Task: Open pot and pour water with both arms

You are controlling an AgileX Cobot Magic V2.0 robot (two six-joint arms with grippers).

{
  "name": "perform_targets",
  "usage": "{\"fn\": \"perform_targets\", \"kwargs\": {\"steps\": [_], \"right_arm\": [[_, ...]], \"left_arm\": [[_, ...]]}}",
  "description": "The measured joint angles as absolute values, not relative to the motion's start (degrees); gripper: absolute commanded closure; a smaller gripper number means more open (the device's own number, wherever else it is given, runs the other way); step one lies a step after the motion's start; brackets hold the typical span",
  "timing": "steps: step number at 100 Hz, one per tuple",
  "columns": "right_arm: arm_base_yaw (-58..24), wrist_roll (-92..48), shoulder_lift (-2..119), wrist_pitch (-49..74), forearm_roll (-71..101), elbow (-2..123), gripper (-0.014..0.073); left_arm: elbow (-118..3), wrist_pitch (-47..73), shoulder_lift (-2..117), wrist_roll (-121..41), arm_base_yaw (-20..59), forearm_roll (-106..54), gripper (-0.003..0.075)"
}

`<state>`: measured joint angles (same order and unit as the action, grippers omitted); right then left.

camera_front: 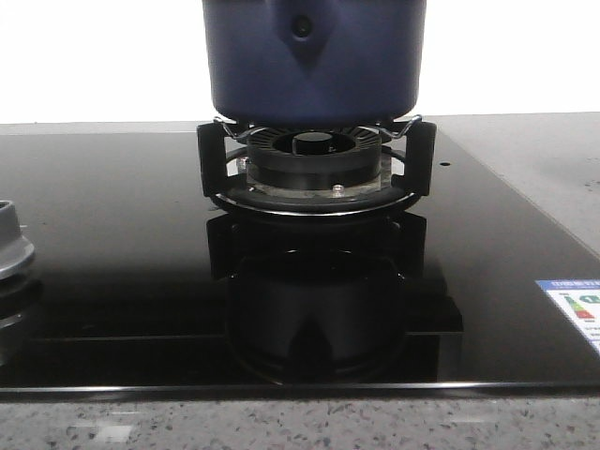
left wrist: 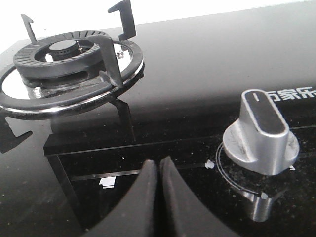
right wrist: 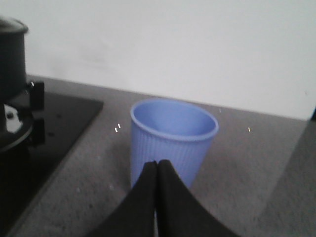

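Observation:
The dark navy-blue pot stands on the black ringed burner at the back middle of the hob; its top is cut off in the front view. Its triangular handle mount with a rivet faces me. The pot's dark side also shows in the right wrist view. My left gripper is shut and empty, low over the black glass near a silver knob. My right gripper is shut and empty, just in front of a blue ribbed cup. Neither gripper shows in the front view.
A second burner with no pot stands on the glass hob beyond the left gripper. The knob also shows at the left edge of the front view. The cup stands on the grey speckled counter, right of the hob. A white wall is behind.

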<state>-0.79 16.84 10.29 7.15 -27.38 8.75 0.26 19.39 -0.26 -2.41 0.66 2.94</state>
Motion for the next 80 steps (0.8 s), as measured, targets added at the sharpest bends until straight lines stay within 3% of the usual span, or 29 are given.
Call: {"fn": "perform_targets", "kwargs": {"steps": [21,80], "right_arm": [[2.4,3.6,6.2,11.1,-12.0,2.1,0.0657],[5.9,2.4,-0.5,18.3,-6.8,-0.8,0.0657]], "left_arm": [[0.3,19.4,-0.3,-2.4,0.7,2.9,0.0741],[0.3,19.5,-0.3,-2.4,0.7,2.9,0.0741]]}}
